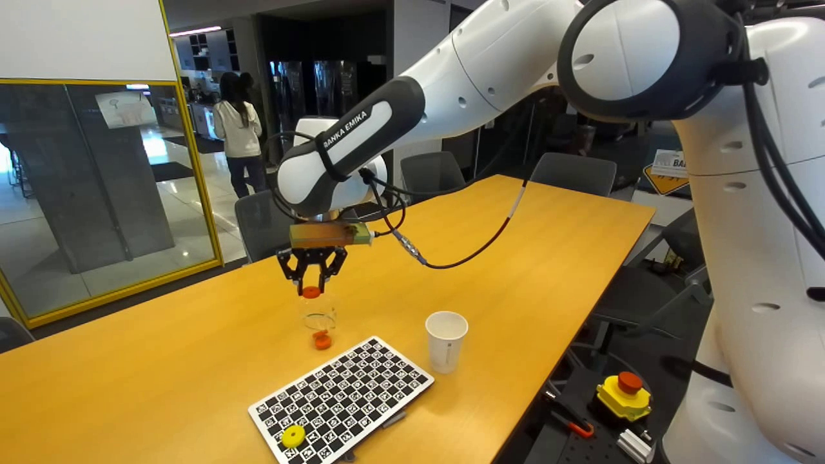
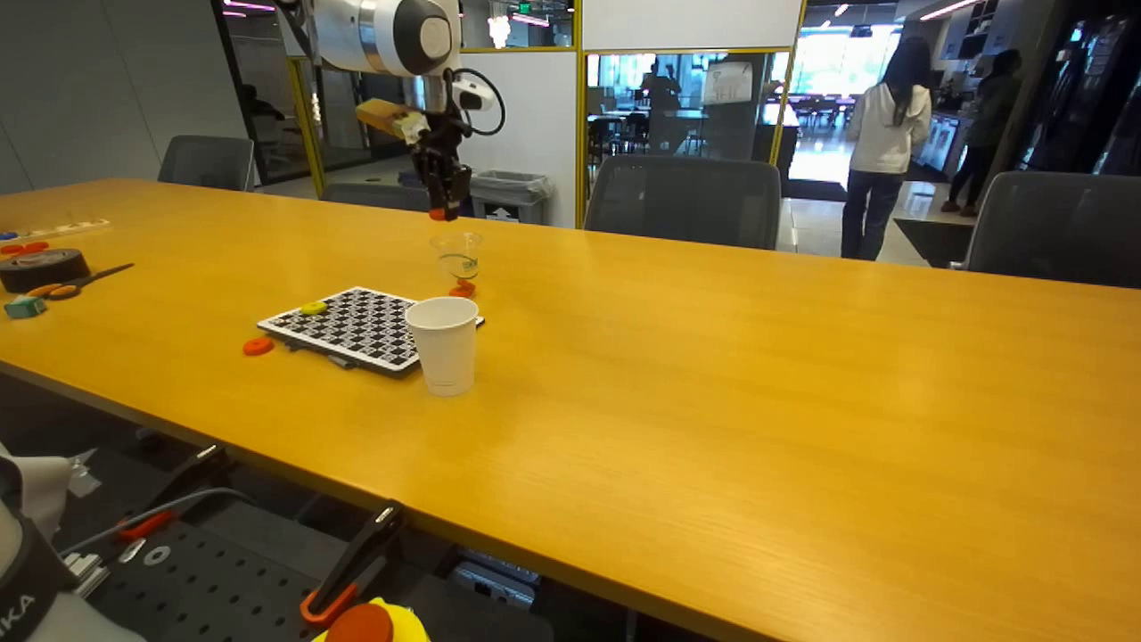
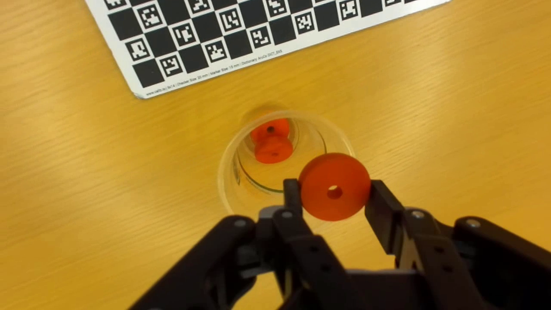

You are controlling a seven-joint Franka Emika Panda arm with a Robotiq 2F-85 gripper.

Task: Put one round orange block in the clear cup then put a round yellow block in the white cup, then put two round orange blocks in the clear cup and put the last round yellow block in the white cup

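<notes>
Jaws: parted partway | clamped on round orange block (image 3: 331,175), touching opposite edges | held just above clear cup (image 1: 319,309)

In both exterior views I see the tabletop (image 2: 713,401) brightly lit, while the space beneath it (image 2: 570,615) falls dark. A distant window (image 2: 824,71) burns white, a ceiling strip (image 1: 195,31) glows pinkish, and glare bleaches the hallway floor (image 1: 155,148). Through my wrist view the checkered board (image 3: 232,21) is sharp; my black fingers (image 3: 385,211) look dim and slightly soft.
</notes>
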